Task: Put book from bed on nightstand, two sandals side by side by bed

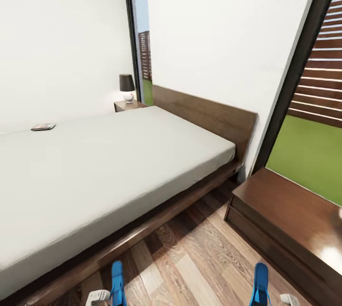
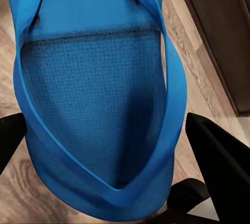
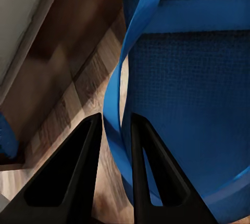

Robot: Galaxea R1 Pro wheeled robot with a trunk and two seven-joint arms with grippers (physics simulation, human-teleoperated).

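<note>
While both sandals are carried above wood floor beside bed (image 1: 118, 163), neither is yet set down. Left sandal (image 1: 117, 283) is seen held in left claw (image 2: 104, 182), fingers spread wide around toe end, sole between them. Right sandal (image 1: 260, 285) is gripped by right claw (image 3: 114, 130), fingers nearly closed, pinching strap. Book (image 1: 43, 126) is left lying on mattress, far side; transfer to nightstand (image 1: 129, 105), under lamp (image 1: 127, 87), is still pending. No lettering can be read on book.

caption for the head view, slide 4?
Two bright blue flip-flop sandals held above wood-plank floor beside white-mattress bed; small dark paperback atop.
</note>
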